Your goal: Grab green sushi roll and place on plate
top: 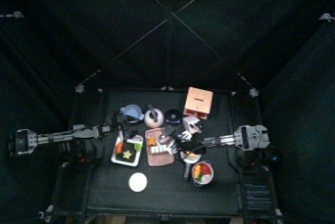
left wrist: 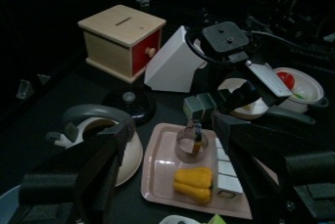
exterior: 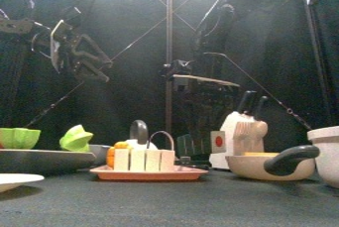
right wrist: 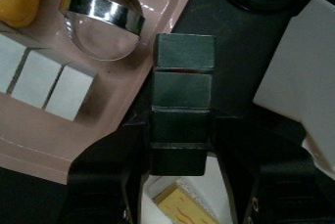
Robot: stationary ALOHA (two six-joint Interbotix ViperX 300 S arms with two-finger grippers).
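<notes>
Right gripper (right wrist: 190, 164): fingers partly closed, a row of dark square blocks held between them. It holds them over the gap beside the pink plastic tray (right wrist: 131, 71) mid-table. That's the right target, the green sushi roll.

Left gripper (left wrist: 190, 155): fingers wide apart and empty, raised above the left side of the table (top: 92, 194).

Green sushi roll (exterior: 77, 138): row of dark green square blocks. It looks to be in the right gripper, just right of the pink tray. It's gripped and the left arm isn't touching it.

Round white plate (top: 137, 181) is near the front edge, left of the middle, just in front of the grey tray.

My read on doing the step well:
- The roll is already gripped, so the lift comes next.
- The right arm has the roll. To reach the plate, it has to cross over the pink tray and its upright pieces, so go high first and then come down.
- Hold gently, since a row of blocks can squirt out.
- Lift clear of the tray rim before moving to the plate, then release low.

Writing: none readable. The wooden box with the red face (left wrist: 121, 37) has no label I can see, and the tan card under the right wrist is too unclear to read.
</notes>
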